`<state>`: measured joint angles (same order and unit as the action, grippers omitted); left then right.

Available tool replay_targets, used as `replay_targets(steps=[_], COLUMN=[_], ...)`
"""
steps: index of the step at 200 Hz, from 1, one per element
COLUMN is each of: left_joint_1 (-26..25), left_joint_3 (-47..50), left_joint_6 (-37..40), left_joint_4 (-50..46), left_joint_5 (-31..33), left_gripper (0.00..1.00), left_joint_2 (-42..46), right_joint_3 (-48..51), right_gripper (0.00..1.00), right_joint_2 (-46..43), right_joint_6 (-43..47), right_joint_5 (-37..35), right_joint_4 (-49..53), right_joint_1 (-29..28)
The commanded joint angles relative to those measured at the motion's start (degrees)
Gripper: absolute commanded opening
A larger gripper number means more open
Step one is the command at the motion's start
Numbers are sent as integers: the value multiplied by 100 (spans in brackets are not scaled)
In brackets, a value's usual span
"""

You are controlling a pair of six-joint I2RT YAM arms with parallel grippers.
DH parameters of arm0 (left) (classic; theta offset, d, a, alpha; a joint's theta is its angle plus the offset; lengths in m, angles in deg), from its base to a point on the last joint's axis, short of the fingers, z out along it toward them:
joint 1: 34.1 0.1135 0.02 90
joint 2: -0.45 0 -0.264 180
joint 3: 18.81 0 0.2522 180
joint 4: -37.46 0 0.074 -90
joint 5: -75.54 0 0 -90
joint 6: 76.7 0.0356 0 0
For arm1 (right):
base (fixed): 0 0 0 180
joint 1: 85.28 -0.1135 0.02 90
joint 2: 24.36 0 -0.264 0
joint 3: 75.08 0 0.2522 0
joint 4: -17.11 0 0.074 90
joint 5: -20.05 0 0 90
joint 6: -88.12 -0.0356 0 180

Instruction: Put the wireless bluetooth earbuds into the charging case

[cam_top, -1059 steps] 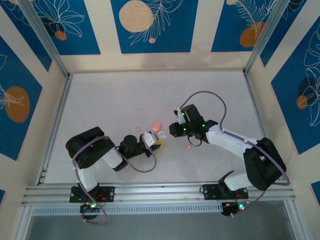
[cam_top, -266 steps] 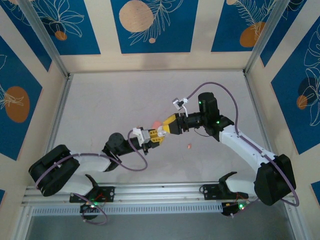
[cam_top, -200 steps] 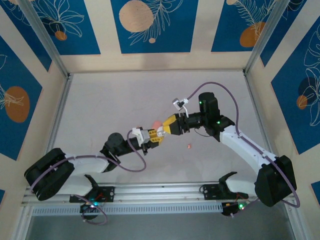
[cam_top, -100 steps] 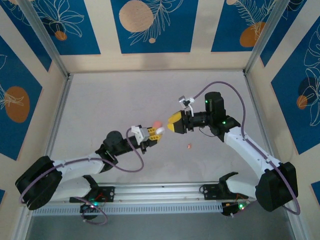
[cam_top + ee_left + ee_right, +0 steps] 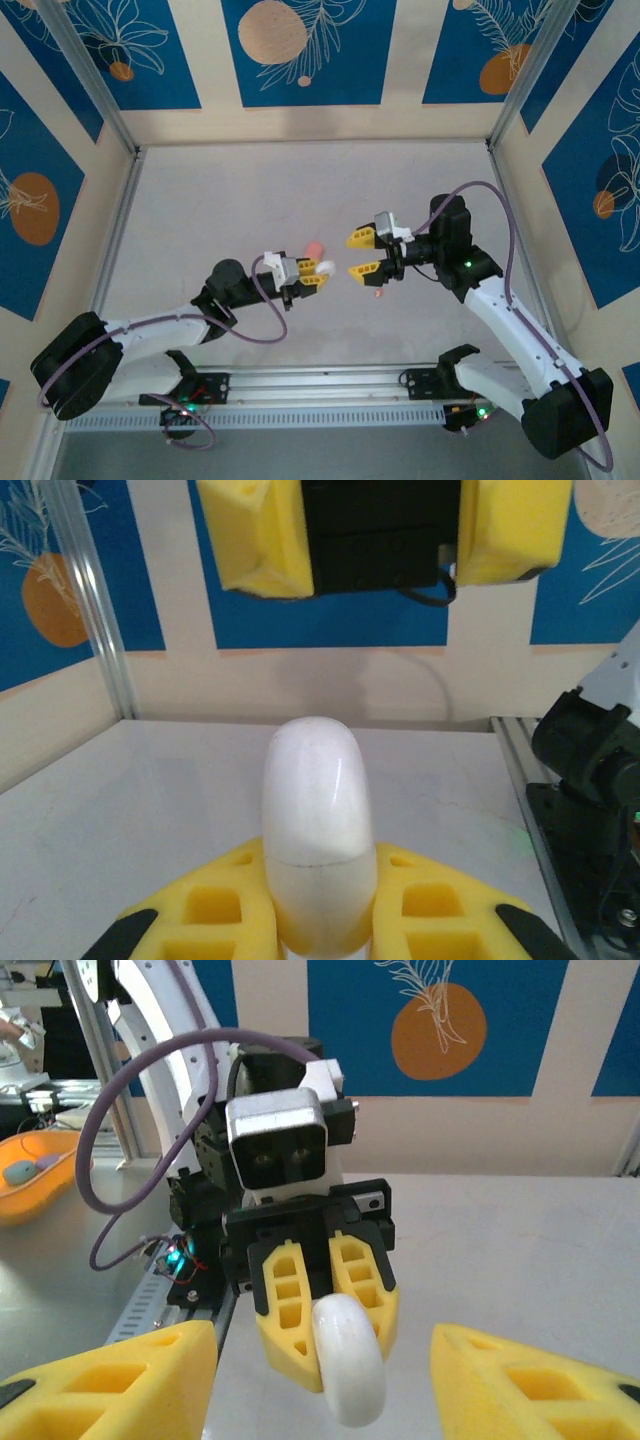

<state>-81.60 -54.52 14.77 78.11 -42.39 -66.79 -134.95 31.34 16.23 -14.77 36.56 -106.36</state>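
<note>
My left gripper is shut on a white round disc-like object and holds it above the table. In the left wrist view the white object stands upright between my yellow fingers. My right gripper hangs open just right of it, jaws wide apart, nothing between them. From the right wrist, the left gripper faces me with the white object in its jaws. The salmon-pink charging case lies on the table behind the left gripper. One tiny pink earbud lies below the right gripper. The other earbud is hidden.
The white table is walled by aluminium posts and blue patterned panels. A rail runs along the near edge by both arm bases. An orange tray sits outside the cell, far left in the right wrist view.
My right gripper has drawn back to the right, away from the left gripper, and opened wide. The white object stays in the left gripper, which has risen.
</note>
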Motion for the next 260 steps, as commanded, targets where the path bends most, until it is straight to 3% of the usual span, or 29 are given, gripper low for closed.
replay_targets(steps=[1,135,181,232,260], left_joint_1=[-38,-45,-46,-41,-45], left_joint_3=[-238,-265,-309,-283,-248], left_joint_6=[-88,-42,-109,-346,-413], left_joint_4=[250,216,284,598,676], left_joint_5=[-414,-630,-688,-693,-630], left_gripper=[17,17,17,17,17], left_joint_2=[63,179,124,-24,42], right_joint_3=[-143,-737,-709,-645,-659], right_gripper=[59,51,38,35,21], right_joint_2=[187,1171,1235,1237,1302], right_joint_6=[474,979,999,1120,1213], right_joint_5=[225,392,531,577,583], right_joint_4=[396,1121,1333,1346,1316], right_joint_1=[-14,-652,-665,-669,-660])
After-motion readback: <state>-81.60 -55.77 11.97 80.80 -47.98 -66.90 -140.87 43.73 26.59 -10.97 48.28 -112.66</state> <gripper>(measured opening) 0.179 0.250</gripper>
